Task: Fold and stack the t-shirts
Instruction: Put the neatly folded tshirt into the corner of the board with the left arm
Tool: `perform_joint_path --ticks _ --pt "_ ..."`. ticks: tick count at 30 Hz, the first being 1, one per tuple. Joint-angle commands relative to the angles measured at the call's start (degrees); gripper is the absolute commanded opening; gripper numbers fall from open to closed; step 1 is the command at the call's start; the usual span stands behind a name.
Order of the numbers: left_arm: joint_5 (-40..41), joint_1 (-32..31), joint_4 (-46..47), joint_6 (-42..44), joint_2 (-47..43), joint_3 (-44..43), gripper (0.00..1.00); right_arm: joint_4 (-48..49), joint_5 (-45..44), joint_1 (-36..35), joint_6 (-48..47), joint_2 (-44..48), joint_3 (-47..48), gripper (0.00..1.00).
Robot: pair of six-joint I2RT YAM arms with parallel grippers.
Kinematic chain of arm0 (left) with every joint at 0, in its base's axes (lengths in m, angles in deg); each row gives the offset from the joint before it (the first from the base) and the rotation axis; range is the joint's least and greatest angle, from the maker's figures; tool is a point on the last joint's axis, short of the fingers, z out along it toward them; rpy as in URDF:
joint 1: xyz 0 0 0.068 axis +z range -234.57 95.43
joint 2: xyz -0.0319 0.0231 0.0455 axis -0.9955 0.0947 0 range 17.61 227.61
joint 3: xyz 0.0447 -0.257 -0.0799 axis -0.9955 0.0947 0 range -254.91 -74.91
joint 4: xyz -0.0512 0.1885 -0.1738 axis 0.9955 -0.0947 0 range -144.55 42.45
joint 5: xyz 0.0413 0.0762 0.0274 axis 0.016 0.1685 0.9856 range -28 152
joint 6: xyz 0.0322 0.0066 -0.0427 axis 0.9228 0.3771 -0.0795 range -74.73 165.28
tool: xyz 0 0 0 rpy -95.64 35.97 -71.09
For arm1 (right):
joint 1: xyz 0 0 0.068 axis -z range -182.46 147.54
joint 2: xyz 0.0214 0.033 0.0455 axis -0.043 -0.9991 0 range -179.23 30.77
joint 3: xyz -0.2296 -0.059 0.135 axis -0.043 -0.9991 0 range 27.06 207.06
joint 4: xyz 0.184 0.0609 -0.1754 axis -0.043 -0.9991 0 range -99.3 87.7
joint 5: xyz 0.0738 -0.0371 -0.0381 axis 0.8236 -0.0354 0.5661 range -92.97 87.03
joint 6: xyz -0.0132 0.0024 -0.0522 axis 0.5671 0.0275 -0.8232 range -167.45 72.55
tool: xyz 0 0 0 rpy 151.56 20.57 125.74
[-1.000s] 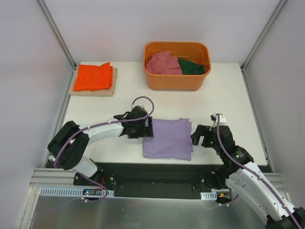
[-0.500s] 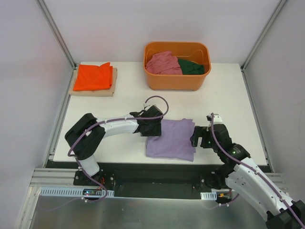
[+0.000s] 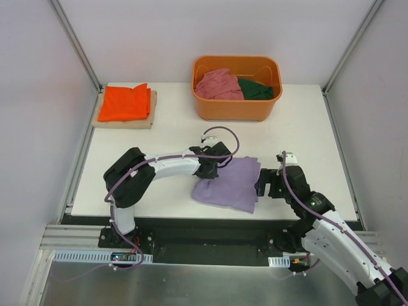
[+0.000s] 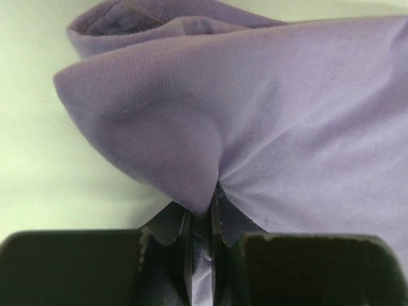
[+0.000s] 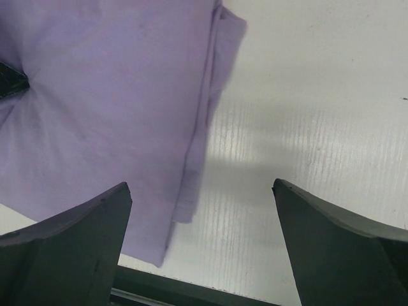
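Observation:
A folded lavender t-shirt (image 3: 231, 183) lies near the table's front edge, between my two arms. My left gripper (image 3: 215, 167) is shut on its upper left part, and the cloth (image 4: 255, 127) bunches into a pinch between the fingers (image 4: 224, 220). My right gripper (image 3: 262, 185) stands open just right of the shirt's right edge (image 5: 197, 146), with the shirt's edge and bare table between its fingers (image 5: 76, 236). A folded orange t-shirt (image 3: 125, 102) rests on a beige cloth at the back left. A dusty pink t-shirt (image 3: 217, 85) and a dark green one (image 3: 258, 90) lie crumpled in the tub.
The orange plastic tub (image 3: 237, 108) stands at the back centre. A beige folded cloth (image 3: 121, 122) lies under the orange shirt. The table's front edge (image 5: 191, 294) runs close below the right gripper. Metal frame posts rise at both back corners.
My left gripper slid right onto the lavender shirt and closed on it, pulling the left edge inward and skewing the fold. The right gripper shifted slightly and stayed open.

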Motion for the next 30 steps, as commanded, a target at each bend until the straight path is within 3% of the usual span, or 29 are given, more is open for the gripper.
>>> perform_joint_path --ticks 1,11,22,30 --pt "18.1 1.4 -8.6 9.2 -1.3 1.2 0.00 -0.2 0.0 0.2 -0.6 0.2 0.4 0.96" --pt "35.0 12.0 -7.6 23.1 -2.8 -0.4 0.00 0.1 0.5 0.2 -0.3 1.0 -0.2 0.96" --pt "28.9 27.3 22.3 57.0 0.5 -3.2 0.00 0.7 0.5 0.2 -0.3 1.5 -0.6 0.96" --pt "28.0 33.8 27.4 67.9 7.8 -18.2 0.00 1.6 1.0 0.2 -0.6 -0.2 -0.2 0.96"
